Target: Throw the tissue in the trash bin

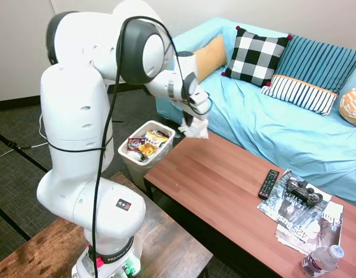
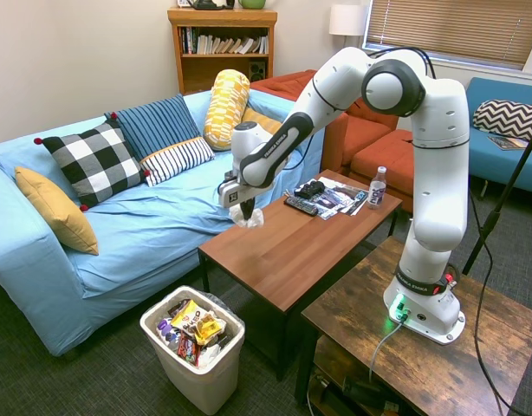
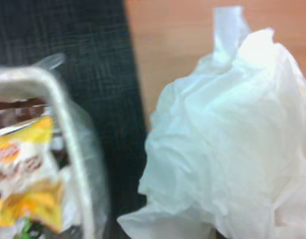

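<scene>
First exterior view, read from the left with the coffee table as landmark: the trash bin stands on dark carpet just off the table's left end, lined in white and part full of bright snack wrappers. Next comes the gripper, hanging above that same end of the table with its fingers clenched on the tissue, which dangles clear of the wood. Further right on the table lie a black remote, a game controller on a spread of magazines, and a small water bottle at the near right corner. Behind the table runs a sofa under a blue cover, with cushions.

I judge the tissue very light, soft and crushable, not fragile or slippery; a pinch anywhere on the wad holds it, though a loose flap could cling to a finger when let go.

The table is smooth reddish wood, the room a carpeted lounge; the second exterior view shows a bookshelf beyond the sofa
</scene>
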Robot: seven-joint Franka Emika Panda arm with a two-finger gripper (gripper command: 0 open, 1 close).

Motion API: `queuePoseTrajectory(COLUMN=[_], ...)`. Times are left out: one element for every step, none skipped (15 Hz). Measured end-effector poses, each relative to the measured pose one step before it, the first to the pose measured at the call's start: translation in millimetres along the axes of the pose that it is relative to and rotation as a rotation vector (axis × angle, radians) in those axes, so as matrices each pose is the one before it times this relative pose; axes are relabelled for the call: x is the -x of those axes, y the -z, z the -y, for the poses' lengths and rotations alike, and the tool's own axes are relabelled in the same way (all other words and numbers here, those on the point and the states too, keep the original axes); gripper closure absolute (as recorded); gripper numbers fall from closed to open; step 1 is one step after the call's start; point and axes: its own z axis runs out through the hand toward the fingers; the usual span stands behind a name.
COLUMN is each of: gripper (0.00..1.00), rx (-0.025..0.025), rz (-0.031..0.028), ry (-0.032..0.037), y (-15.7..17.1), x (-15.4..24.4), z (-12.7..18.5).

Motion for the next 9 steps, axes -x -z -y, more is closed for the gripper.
queuePoseTrajectory(gripper=[1.00, 1.00, 1.00, 1.00, 1.00, 1.00, 1.00, 1.00, 1.00], rx=[0.00733, 0.01013, 0.00960, 0.00882, 0.00727, 0.01124, 0.01234, 0.01216, 0.01123], rz=[-0.00625, -0.00410, -0.00480, -0.00195, -0.00066, 0.00556, 0.00858, 0.00842, 0.01151], ry=[0.05910, 0.05431, 0.05280, 0.05232, 0.04823, 0.04367, 0.03619, 0.02778, 0.02661], y=[-1.59, -4.86, -6.65, -8.13, -8.05, -8.94, -10.56, -13.42, -16.88], x=[35.50, 29.58, 27.25, 26.22, 24.39, 20.38, 16.59, 11.82, 8.68], z=[10.21, 9.11, 9.88, 12.61, 16.29, 17.24, 19.03, 17.09, 14.35])
